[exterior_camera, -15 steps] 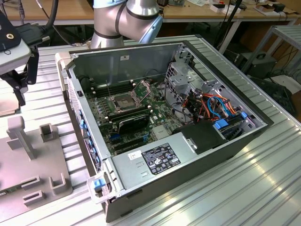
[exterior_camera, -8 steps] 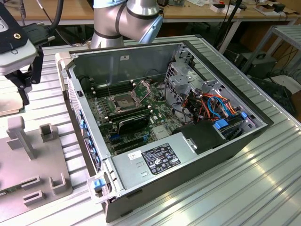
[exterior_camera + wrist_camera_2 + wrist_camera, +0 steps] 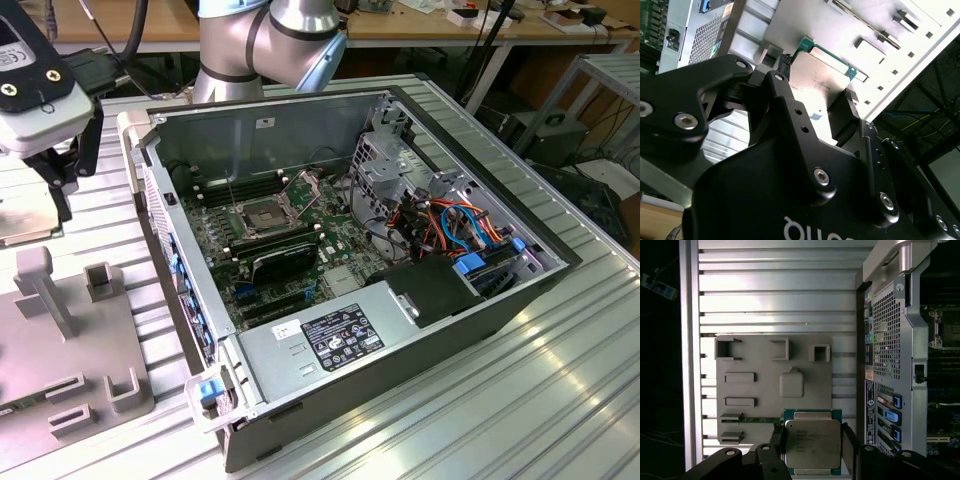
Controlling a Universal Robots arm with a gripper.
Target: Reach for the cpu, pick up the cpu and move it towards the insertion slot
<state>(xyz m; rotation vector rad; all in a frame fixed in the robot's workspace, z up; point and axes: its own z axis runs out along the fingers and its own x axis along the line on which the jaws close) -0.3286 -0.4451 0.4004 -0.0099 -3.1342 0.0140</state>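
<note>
The cpu (image 3: 812,442), a flat silver-beige square on a green base, sits between the two black fingers (image 3: 778,440) of my gripper (image 3: 813,447). In both wrist views the fingers press against its two opposite edges, so the gripper (image 3: 817,80) is shut on it. In the exterior view the gripper (image 3: 45,195) hangs at the far left over the far end of a grey fixture plate (image 3: 70,330), with the cpu (image 3: 18,215) at fingertip height. The insertion slot (image 3: 262,215), a silver-framed socket with a dark centre, lies inside the open computer case, well to the exterior view's right.
The case's metal side wall (image 3: 170,250) stands between the plate and the motherboard. A black block (image 3: 285,262) sits just in front of the socket. Upright posts and brackets (image 3: 40,285) rise from the plate. Drive cage and cables (image 3: 450,225) fill the case's right half.
</note>
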